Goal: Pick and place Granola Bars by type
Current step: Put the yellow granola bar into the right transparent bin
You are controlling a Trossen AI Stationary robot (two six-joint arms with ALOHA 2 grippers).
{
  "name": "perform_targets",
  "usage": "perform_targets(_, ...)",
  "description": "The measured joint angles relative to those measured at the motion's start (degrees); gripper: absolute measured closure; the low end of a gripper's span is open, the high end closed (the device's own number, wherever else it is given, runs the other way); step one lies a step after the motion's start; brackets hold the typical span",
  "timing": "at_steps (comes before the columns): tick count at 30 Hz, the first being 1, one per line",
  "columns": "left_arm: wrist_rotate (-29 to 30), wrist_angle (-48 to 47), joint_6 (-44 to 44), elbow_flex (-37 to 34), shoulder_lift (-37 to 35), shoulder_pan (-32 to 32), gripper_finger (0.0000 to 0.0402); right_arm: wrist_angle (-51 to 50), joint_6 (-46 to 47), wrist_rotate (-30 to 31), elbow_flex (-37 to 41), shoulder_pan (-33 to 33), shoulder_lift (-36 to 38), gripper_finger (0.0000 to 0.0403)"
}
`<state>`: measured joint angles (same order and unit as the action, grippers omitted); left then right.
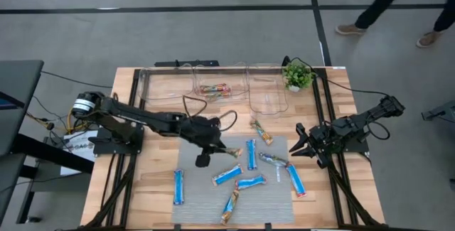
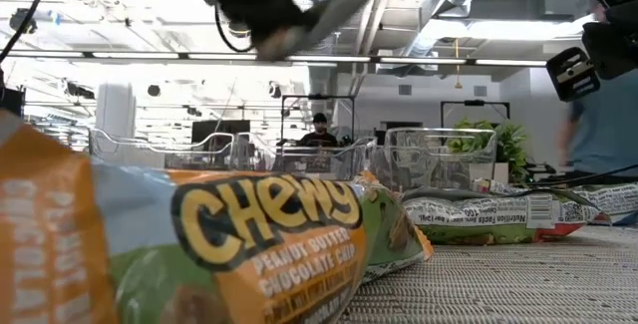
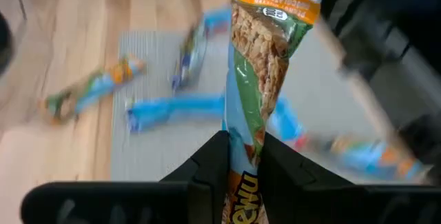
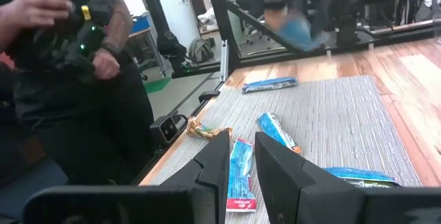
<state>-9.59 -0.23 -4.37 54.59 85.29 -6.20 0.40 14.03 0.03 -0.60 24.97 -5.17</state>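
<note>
The left claw (image 3: 241, 156) is clamped on a granola bar (image 3: 260, 65) with a green, blue and orange wrapper printed with oat clusters, raised above the grey mat (image 1: 277, 202) on the tabletop (image 1: 153, 181). Bright blue bars (image 1: 251, 154) lie scattered on the mat, with orange-brown multicoloured ones (image 1: 261, 131) among them and a few such bars inside a clear bin (image 1: 213, 89) at the far edge. The right claw (image 4: 240, 156) hovers high at the mat's right edge, fingers narrow and empty.
</note>
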Motion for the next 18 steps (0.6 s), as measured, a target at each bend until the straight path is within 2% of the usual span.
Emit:
perform_targets(10, -5.20, 19.77, -13.55, 0.02, -2.29, 3.30, 0.0338, 0.00, 0.00, 0.00, 0.00, 0.01, -0.01, 0.0341)
perform_targets(18, -5.15, 21.29, -15.29, 0.04, -2.29, 4.54, 0.0338, 0.00, 0.01, -0.01, 0.00, 0.00, -0.02, 0.0341)
